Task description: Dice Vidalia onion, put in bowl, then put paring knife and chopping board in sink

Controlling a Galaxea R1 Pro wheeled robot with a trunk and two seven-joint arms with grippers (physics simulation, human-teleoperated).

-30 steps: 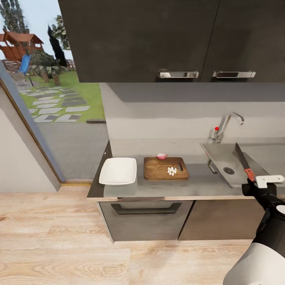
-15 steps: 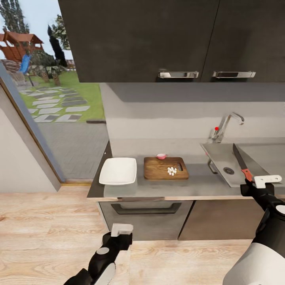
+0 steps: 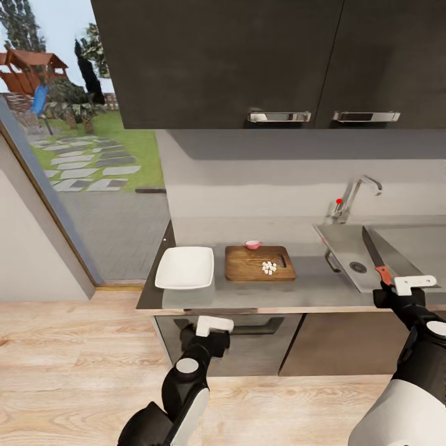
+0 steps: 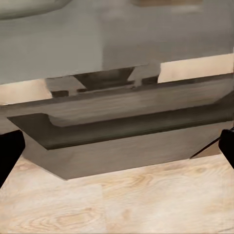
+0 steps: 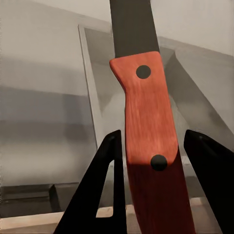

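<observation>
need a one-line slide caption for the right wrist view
Right gripper holding the paring knife by its red handle, dark blade pointing out over the grey sink.

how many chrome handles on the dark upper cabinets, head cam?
2. Both are horizontal chrome bar handles along the bottom edge of the dark upper cabinets: one above the brown wooden chopping board, the other to its right, above the curved chrome tap.

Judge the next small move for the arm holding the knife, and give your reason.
Probably keep hold of the paring knife and draw it back, away from the sink: the right gripper holds it by its red handle above the basin, dicing looks done, but white cubes are still on the chopping board.
</observation>
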